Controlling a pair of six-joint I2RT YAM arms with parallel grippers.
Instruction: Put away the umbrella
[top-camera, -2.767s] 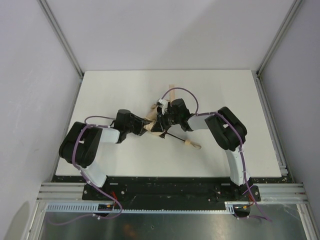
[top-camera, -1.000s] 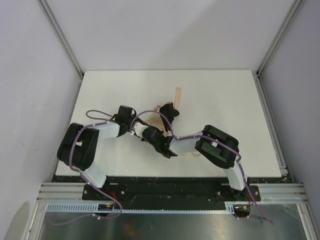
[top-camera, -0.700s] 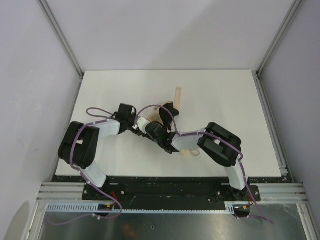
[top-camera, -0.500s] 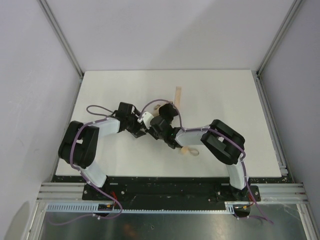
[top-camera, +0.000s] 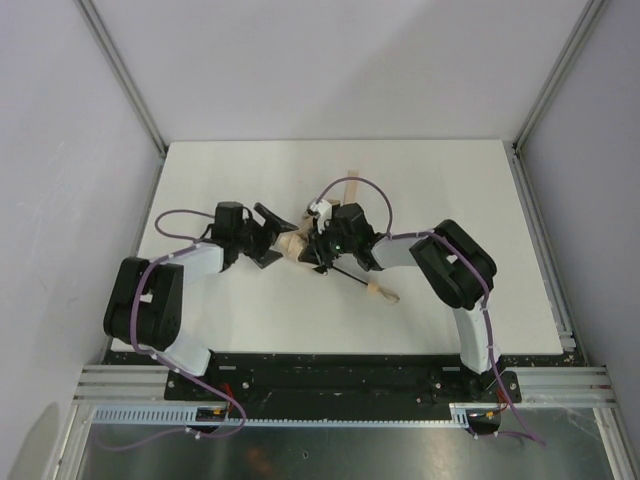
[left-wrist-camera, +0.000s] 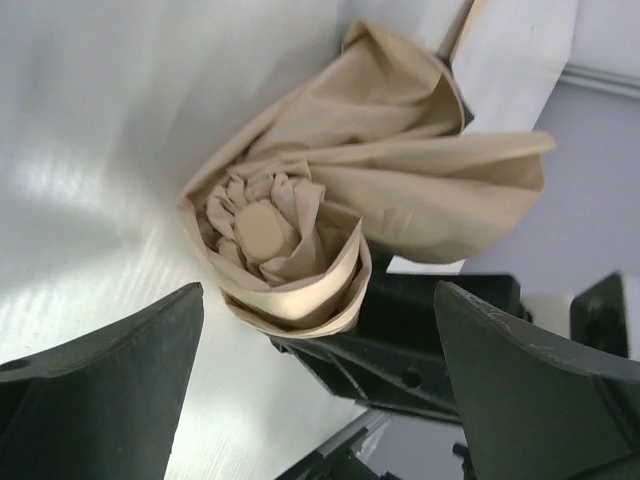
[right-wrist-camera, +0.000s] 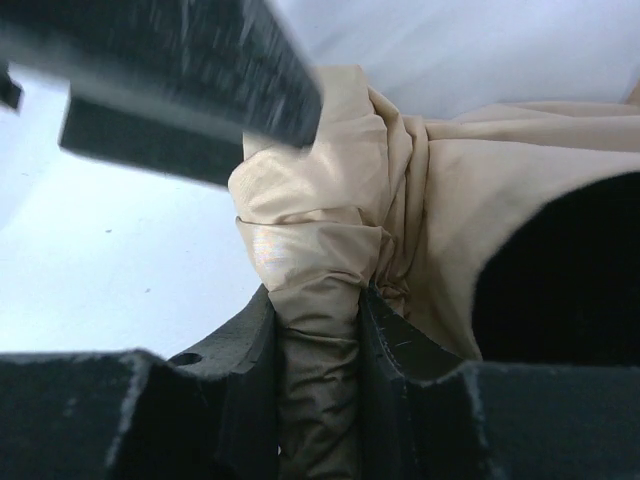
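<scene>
1. The umbrella (top-camera: 297, 247) lies near the middle of the table (top-camera: 440, 180). Its tan canopy (left-wrist-camera: 300, 230) is bunched into a loose roll. The black shaft (top-camera: 350, 275) runs toward me and ends at the small wooden handle (top-camera: 379, 291).
2. My right gripper (top-camera: 320, 246) is clamped narrow on a fold of the canopy. In the right wrist view its fingers (right-wrist-camera: 248, 350) pinch the cloth from both sides. I judge this grip is there to anchor the bundle so it cannot unroll or slide.
3. My left gripper (top-camera: 270, 236) stands wide, holding nothing. From its wrist view the canopy's tip faces it end-on, between the spread jaws but clear of both.
4. I read that wide stance as preparation: enough room to come around the loose pleats and gather them.
5. One flap of fabric sticks out to the side, so the roll is not tidy yet.
6. A pale flat strip (top-camera: 346, 184) lies beyond the canopy; I cannot tell what it is.
</scene>
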